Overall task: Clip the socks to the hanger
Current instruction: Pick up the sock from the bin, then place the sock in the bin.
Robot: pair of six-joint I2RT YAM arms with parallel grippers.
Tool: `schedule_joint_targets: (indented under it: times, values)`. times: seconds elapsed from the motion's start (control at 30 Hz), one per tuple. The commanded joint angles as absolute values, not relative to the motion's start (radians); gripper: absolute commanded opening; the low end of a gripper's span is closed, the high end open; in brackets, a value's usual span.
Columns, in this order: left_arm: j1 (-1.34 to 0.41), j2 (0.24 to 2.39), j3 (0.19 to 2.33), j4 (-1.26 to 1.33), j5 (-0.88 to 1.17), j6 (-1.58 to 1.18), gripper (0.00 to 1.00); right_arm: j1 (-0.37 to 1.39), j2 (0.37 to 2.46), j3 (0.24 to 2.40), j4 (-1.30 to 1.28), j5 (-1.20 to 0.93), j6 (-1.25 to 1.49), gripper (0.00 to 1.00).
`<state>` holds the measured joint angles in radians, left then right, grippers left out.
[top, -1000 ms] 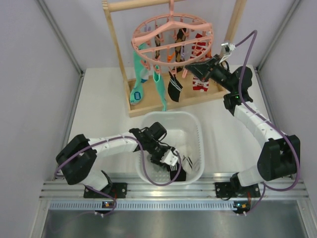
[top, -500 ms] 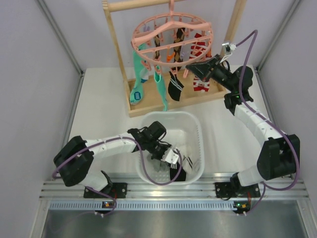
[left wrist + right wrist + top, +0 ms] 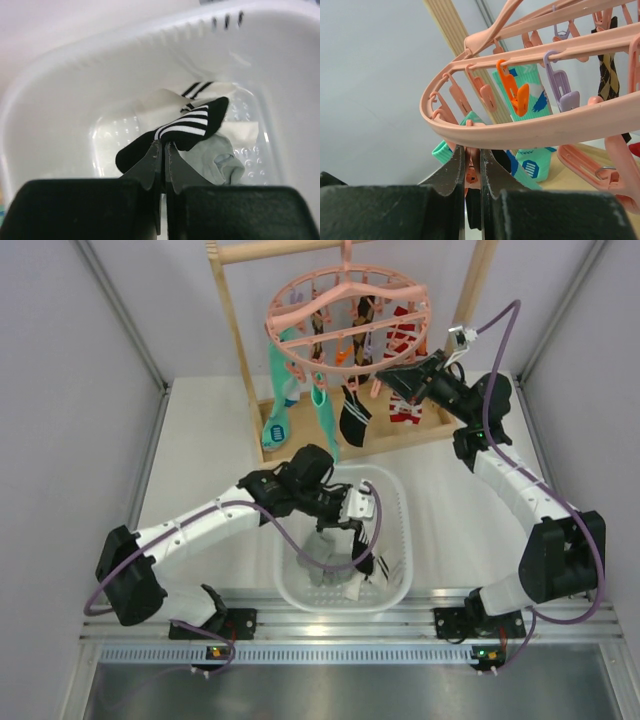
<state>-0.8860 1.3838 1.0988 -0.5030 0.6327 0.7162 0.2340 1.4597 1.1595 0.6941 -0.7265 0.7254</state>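
The left gripper (image 3: 163,150) has snapped shut and lifted within the white basket (image 3: 398,502). Its jaws now pinch a black white-striped sock (image 3: 186,131) by one edge, so it hangs free of the pale socks beneath. Farther right, the right gripper (image 3: 471,159) is closed tight on a pink peg (image 3: 471,174) under the hanger (image 3: 345,312), probably pressing it open to take the sock.
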Motion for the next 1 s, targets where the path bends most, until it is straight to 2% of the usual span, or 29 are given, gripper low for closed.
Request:
schedule_joint_targets:
  times: [0.0,0.1,0.17,0.2,0.3,0.47,0.53,0.6,0.67,0.83,0.97]
  values:
    - [-0.877,1.373,1.210,-0.574,0.627,0.583,0.00,0.224,1.459,1.190,0.730,-0.758,0.709,0.00]
    - [-0.884,1.313,1.143,-0.543,0.662,0.687,0.00,0.224,1.459,1.187,0.730,-0.756,0.710,0.00]
    - [-0.884,1.278,1.096,-0.545,0.617,0.887,0.00,0.224,1.456,1.183,0.733,-0.756,0.707,0.00]
    - [-0.884,1.273,1.088,-0.549,0.594,0.888,0.00,0.224,1.454,1.181,0.733,-0.756,0.709,0.00]
    - [-0.882,1.314,1.107,-0.567,0.494,1.038,0.00,0.222,1.456,1.178,0.733,-0.756,0.707,0.00]
    - [-0.861,1.420,1.173,-0.604,0.460,1.173,0.00,0.221,1.459,1.186,0.729,-0.761,0.701,0.00]
    - [-0.853,1.454,1.183,-0.722,0.453,1.409,0.00,0.218,1.462,1.187,0.730,-0.762,0.703,0.00]
    - [-0.853,1.489,1.225,-0.851,0.434,1.594,0.00,0.218,1.466,1.190,0.729,-0.765,0.700,0.00]
    - [-0.853,1.555,1.303,-0.937,0.434,1.658,0.00,0.212,1.471,1.190,0.727,-0.770,0.703,0.00]
    - [-0.853,1.765,1.521,-1.116,0.531,1.658,0.00,0.203,1.477,1.186,0.732,-0.772,0.704,0.00]
    - [-0.854,1.890,1.640,-1.236,0.542,1.741,0.06,0.201,1.483,1.189,0.733,-0.773,0.706,0.00]
